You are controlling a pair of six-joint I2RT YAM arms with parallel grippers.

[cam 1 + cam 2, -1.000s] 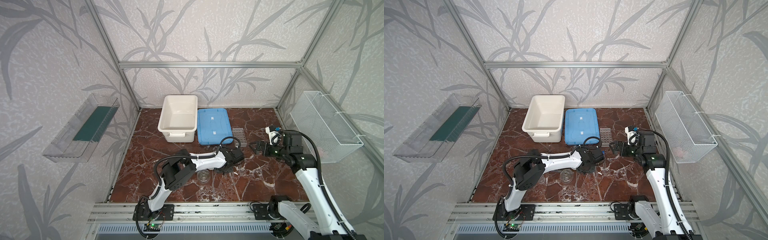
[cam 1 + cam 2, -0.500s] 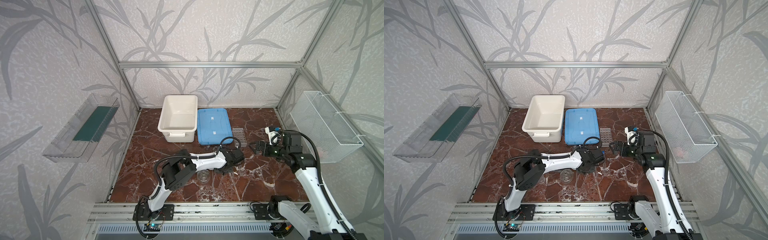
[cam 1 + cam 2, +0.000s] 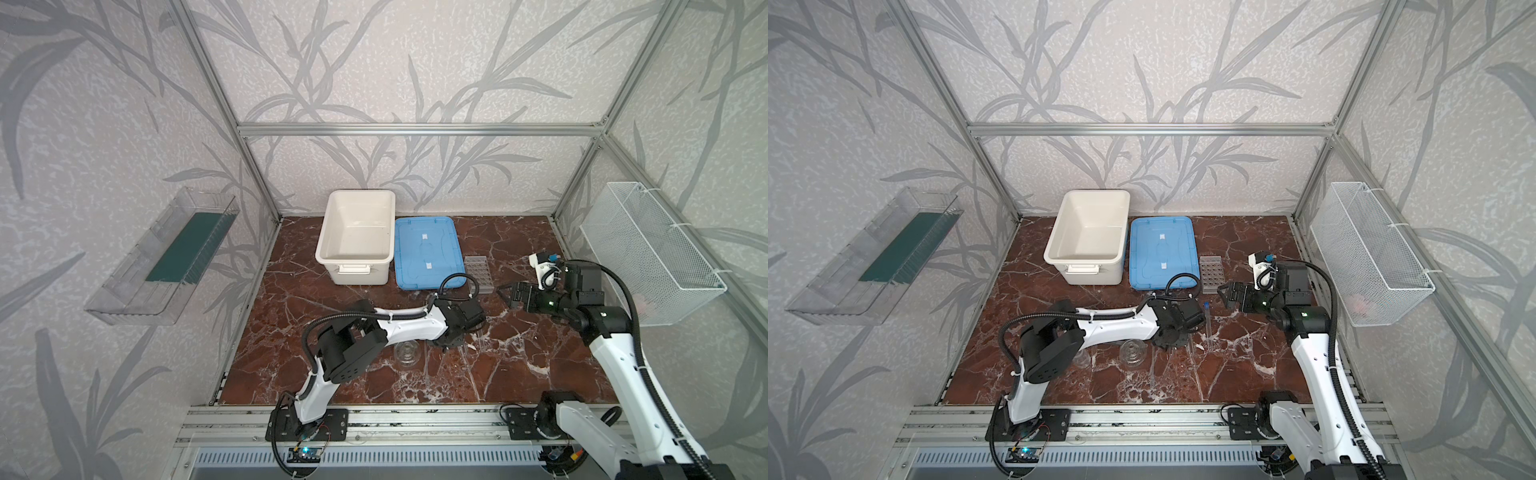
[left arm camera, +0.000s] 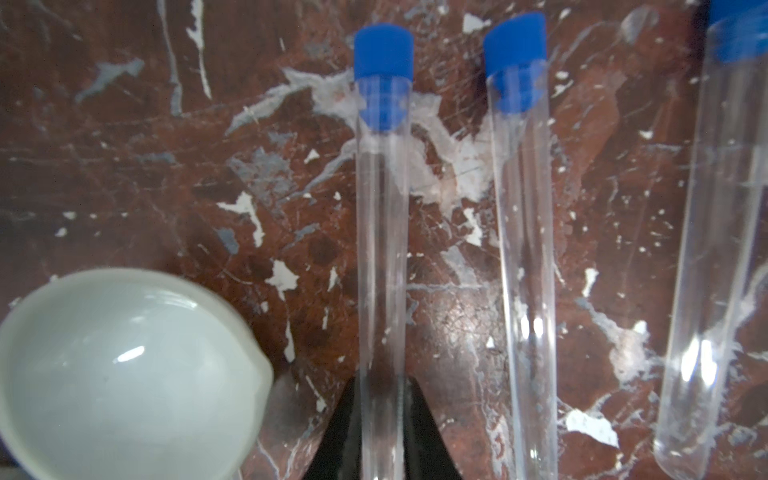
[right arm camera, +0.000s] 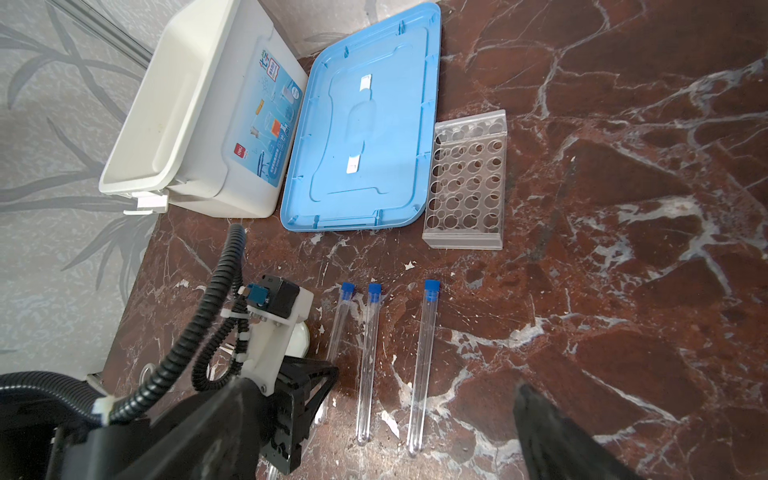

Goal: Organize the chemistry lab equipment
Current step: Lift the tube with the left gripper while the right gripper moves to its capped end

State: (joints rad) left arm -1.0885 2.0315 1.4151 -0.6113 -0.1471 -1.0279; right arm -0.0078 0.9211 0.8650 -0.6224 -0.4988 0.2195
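Pinching the leftmost tube (image 4: 382,208) of 3 mid-table by its near end, my left gripper (image 4: 382,386) looks clamped; lifted so, it may swing, slip, hit the dish (image 4: 124,374). Right gripper (image 3: 505,296) gapes empty.

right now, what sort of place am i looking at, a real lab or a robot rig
Probably a robot test cell staged as a lab bench: an aluminium frame with leaf-print walls, two arms bolted to a front rail, and blue-capped test tubes near a clear rack.
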